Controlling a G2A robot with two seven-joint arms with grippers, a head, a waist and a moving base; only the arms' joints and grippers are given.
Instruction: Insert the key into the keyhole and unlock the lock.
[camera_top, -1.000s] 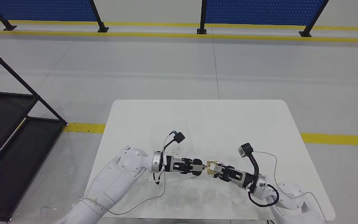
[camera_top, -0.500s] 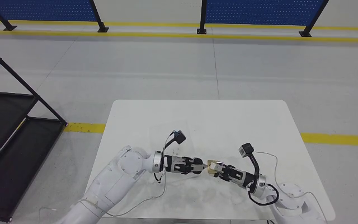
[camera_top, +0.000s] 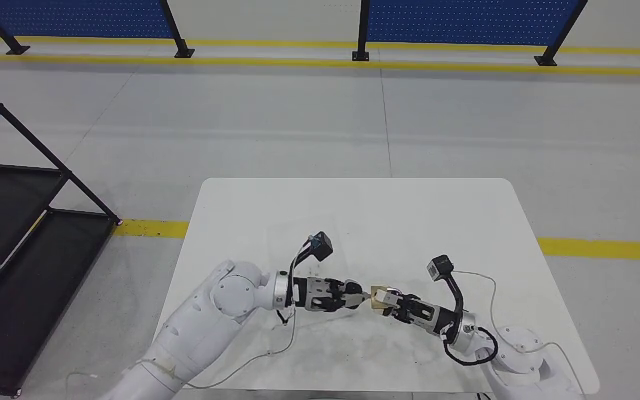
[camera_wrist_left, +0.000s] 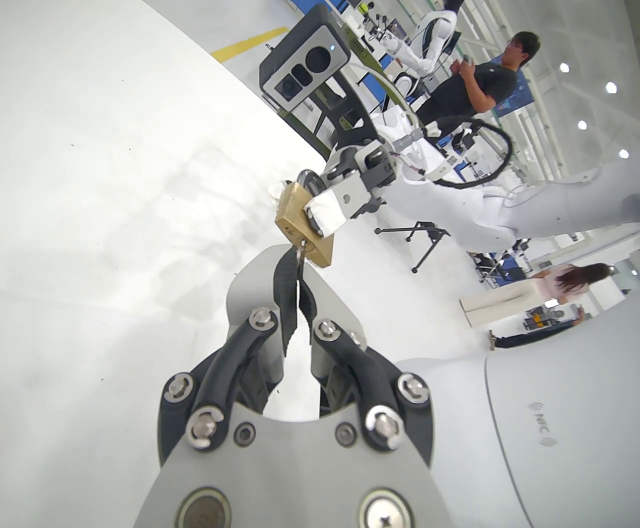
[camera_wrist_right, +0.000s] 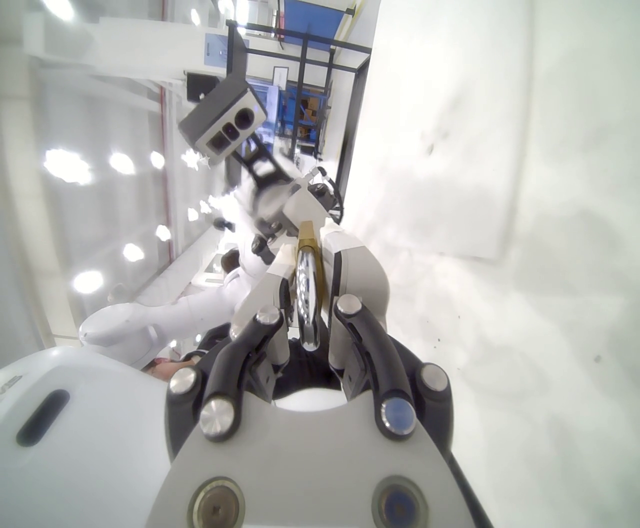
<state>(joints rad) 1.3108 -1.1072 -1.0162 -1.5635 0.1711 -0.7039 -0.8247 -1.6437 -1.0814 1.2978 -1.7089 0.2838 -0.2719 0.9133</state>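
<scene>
Left gripper turned in place at the brass padlock, squeezing the key at its keyhole; right gripper stays clamped on the lock body.

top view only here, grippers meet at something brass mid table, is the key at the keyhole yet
observer: In the left wrist view the key, pinched in the left gripper, has its tip at the keyhole in the bottom face of the lock. How deep it sits I can't tell.
operator: how is the lock held
observer: The right gripper clamps its flat brass sides, with the shackle pointing back toward that wrist.
operator: shackle popped?
observer: Cannot tell. In the right wrist view it lies edge-on between the fingers.
</scene>
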